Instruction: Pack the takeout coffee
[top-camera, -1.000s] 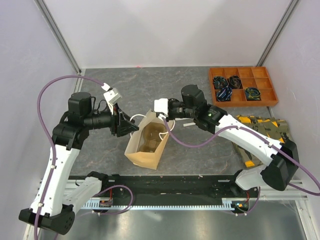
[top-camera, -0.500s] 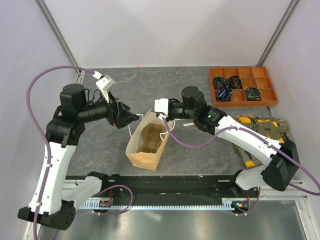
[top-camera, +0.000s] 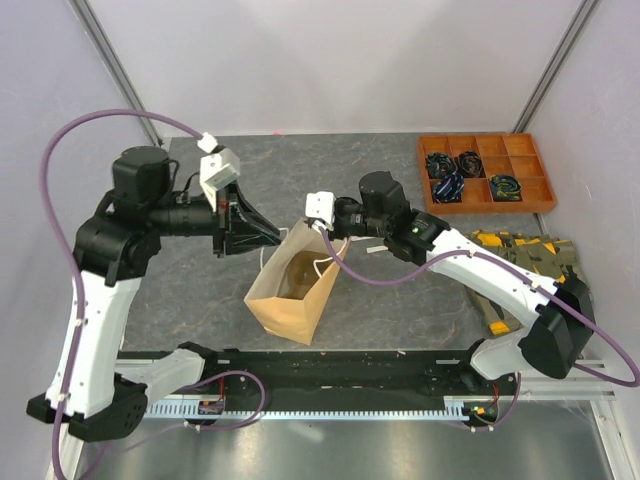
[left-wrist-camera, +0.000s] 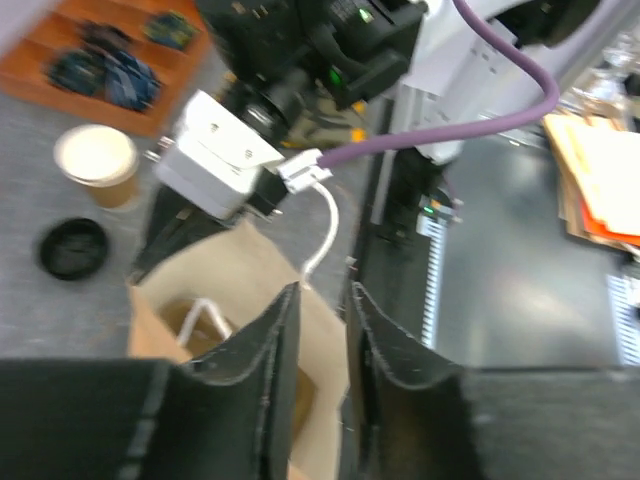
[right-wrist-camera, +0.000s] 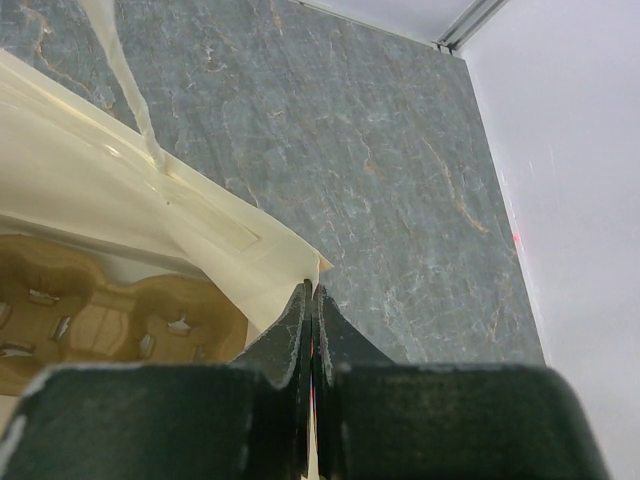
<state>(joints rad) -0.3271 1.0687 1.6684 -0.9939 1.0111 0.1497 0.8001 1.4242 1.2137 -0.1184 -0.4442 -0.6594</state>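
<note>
The right gripper was pinched shut on the one-o'clock rim of a tall tan paper bag, while the left gripper stood narrowly parted over its eleven-o'clock rim. Inside lay a brown moulded-pulp cup carrier. A small tan kraft-paper cup and a round black plastic lid sat on the grey table, at ten o'clock in the left wrist view.

Grey marbled tabletop, matte, evenly lit. Pale lavender-white wall panels stand at 9, 12 and 3 o'clock. Aluminium corner posts rise at 11 and 1. Orange compartment tray sits at 2 o'clock, near the wall. Black rail runs along 6 o'clock, with bare metal sheet beyond it.
</note>
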